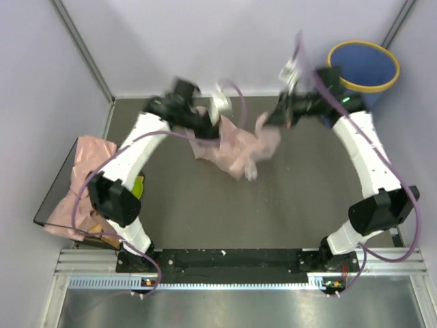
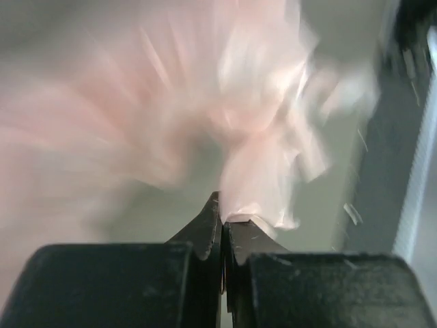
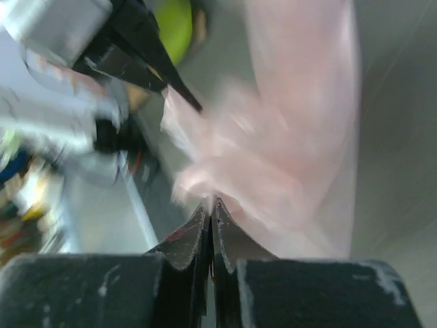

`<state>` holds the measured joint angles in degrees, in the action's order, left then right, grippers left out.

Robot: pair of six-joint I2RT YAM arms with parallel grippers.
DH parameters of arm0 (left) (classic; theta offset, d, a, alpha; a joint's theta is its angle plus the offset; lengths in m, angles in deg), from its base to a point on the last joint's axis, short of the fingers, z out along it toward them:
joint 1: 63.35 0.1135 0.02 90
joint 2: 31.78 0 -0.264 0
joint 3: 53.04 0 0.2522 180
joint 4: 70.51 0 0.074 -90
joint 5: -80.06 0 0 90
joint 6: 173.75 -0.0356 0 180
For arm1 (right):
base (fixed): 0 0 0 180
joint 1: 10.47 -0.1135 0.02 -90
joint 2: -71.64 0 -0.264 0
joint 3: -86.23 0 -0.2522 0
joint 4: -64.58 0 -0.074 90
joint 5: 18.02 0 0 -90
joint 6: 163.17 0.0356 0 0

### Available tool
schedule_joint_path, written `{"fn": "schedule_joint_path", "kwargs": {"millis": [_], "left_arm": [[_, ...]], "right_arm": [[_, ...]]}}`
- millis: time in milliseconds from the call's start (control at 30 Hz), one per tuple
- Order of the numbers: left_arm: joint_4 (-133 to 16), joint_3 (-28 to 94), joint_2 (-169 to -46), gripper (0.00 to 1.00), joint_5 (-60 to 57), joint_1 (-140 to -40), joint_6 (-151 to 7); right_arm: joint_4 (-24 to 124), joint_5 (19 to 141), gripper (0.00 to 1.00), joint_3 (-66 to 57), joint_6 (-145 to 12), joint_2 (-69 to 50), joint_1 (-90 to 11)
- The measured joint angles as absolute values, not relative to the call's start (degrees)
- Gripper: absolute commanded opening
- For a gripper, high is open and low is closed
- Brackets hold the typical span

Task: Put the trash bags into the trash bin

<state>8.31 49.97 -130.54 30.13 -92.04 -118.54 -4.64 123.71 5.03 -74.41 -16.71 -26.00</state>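
A pale pink trash bag [image 1: 237, 149] hangs stretched between my two grippers above the middle of the dark table. My left gripper [image 1: 207, 130] is shut on its left edge; in the left wrist view the gripper [image 2: 222, 213] pinches the blurred bag [image 2: 259, 171]. My right gripper [image 1: 274, 117] is shut on the bag's right edge; in the right wrist view the gripper [image 3: 211, 203] grips the pink film [image 3: 287, 143]. The blue trash bin [image 1: 363, 68] with its yellow rim stands at the far right corner. More pink bags [image 1: 85, 179] lie piled at the left table edge.
A green object [image 1: 138, 186] sits near the left arm's base, next to the pile. The dark table [image 1: 273, 205] is walled by pale panels at left, back and right. The left arm's fingers [image 3: 164, 75] show in the right wrist view.
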Motion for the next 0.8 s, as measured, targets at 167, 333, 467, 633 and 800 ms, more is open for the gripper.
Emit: {"fn": "schedule_joint_path", "kwargs": {"millis": [167,333,467,633,800], "left_arm": [[-26.7,78.8,-126.2,0.0,36.4,-78.0,-94.8],[-66.3,72.2,-113.1,0.0,33.6,-75.6,-77.2],[-78.2,62.6,-101.3,0.0,38.9,-81.4,-79.0],[-54.4,45.6,-90.3,0.0,39.0,-90.4,-104.0],[-28.0,25.7,-109.9,0.0,27.1,-91.4,-126.3]], "right_arm": [[9.6,122.9,0.0,55.2,-61.8,-25.2,-18.7],[39.9,118.7,0.0,56.5,-47.7,-16.1,-16.1],[50.2,117.8,0.0,33.2,-50.7,2.1,-22.7],[42.1,114.7,0.0,4.2,-67.7,17.5,-28.0],[21.4,107.1,0.0,-15.4,-84.1,1.6,-28.1]]}}
